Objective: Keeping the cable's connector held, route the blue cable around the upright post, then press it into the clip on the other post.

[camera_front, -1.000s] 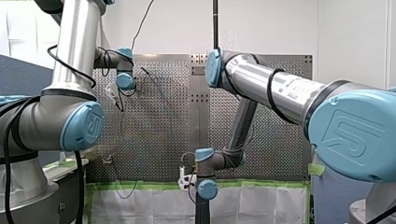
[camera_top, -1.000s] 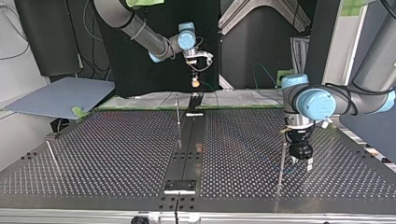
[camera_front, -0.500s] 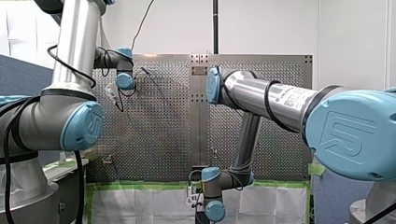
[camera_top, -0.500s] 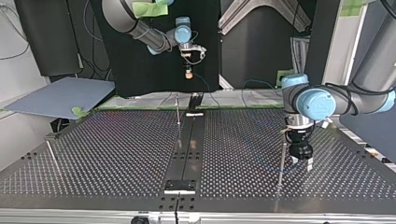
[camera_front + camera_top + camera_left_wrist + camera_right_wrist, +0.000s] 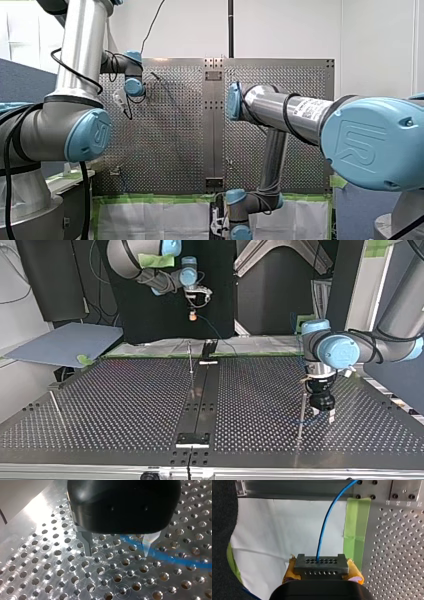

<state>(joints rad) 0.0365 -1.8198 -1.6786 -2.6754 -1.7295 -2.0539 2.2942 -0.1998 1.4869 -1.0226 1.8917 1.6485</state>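
Since the earlier frames my right gripper (image 5: 191,316) has pulled back from the far edge of the surface (image 5: 125,405), lower and toward the top view's left. This draws the blue cable (image 5: 323,527) out longer, and I judge that it prepares the routing around the upright post (image 5: 190,359). My left gripper (image 5: 323,412) has not moved and stands just beside a second post (image 5: 301,412).

Only the right wrist view shows the yellow-padded fingers (image 5: 289,571) clamped on the connector (image 5: 321,566). The left wrist view shows the other fingers (image 5: 87,543) apart, and the blurred cable seems to pass under one of them.
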